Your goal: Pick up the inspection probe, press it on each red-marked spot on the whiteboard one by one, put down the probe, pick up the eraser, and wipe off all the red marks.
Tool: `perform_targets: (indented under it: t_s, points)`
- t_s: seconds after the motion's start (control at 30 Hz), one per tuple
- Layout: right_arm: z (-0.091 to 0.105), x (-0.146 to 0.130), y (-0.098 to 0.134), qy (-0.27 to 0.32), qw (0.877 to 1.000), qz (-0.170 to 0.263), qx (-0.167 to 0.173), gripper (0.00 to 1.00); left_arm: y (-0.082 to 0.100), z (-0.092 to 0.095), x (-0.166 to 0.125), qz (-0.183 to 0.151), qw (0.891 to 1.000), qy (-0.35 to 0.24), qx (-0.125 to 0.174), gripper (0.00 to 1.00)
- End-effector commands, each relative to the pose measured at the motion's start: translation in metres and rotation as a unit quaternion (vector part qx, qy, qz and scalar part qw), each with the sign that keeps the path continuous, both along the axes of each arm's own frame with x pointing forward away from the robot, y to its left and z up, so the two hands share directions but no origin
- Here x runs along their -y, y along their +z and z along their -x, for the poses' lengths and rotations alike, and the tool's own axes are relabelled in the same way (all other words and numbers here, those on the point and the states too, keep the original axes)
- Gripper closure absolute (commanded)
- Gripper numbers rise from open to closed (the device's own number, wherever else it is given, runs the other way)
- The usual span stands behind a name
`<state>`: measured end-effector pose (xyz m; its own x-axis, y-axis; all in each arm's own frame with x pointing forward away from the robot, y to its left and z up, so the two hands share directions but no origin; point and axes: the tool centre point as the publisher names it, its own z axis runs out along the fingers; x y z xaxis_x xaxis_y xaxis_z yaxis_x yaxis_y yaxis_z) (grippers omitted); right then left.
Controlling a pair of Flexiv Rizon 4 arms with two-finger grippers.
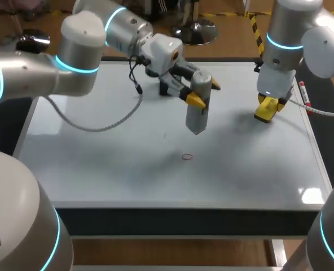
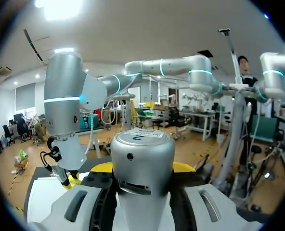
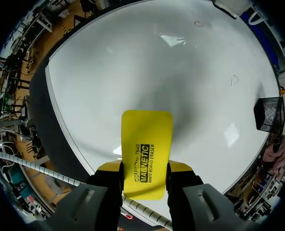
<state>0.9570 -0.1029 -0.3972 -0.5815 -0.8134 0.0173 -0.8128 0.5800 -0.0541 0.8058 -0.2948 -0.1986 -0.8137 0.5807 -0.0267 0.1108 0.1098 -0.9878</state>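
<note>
My left gripper [image 1: 200,94] is shut on the grey cylindrical inspection probe [image 1: 198,110], which hangs tip-down over the middle of the whiteboard [image 1: 99,164]. In the left wrist view the probe [image 2: 142,168] fills the gap between the fingers of the left gripper [image 2: 142,169]. A small red ring mark [image 1: 187,157] lies on the board just in front of the probe. My right gripper [image 1: 267,105] is shut on the yellow eraser [image 1: 266,113] near the board's far right. The right wrist view shows the eraser [image 3: 146,149] clamped in that gripper [image 3: 145,169], with the red ring [image 3: 199,23] far ahead and a fainter mark [image 3: 235,79].
A red marker pen [image 1: 304,93] lies along the board's right edge, beside my right arm. A grey cable [image 1: 93,125] from my left arm droops over the board's left part. My right arm [image 2: 65,130] stands across from the probe in the left wrist view.
</note>
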Motion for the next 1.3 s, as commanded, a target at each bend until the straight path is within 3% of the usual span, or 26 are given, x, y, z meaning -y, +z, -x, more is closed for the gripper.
perform_targets:
  t_s: [0.03, 0.6, 0.87, 1.3]
  points:
    - [0.0, 0.001, 0.001, 0.001, 1.0, 0.002, 0.001, 1.0, -0.008, 0.01, -0.004, 0.01, 0.999, 0.052, 0.002, 1.0]
    - [0.0, 0.001, 0.001, 0.001, 1.0, 0.002, 0.001, 1.0, -0.056, 0.017, -0.011, 0.004, 0.999, 0.04, -0.017, 1.0]
    - [0.0, 0.001, 0.001, 0.001, 1.0, 0.002, 0.001, 1.0, -0.066, 0.018, -0.012, 0.015, 0.999, 0.029, -0.011, 1.0]
    - [0.0, 0.001, 0.001, 0.001, 1.0, 0.002, 0.001, 1.0, -0.08, 0.02, -0.018, 0.005, 0.999, 0.024, -0.034, 1.0]
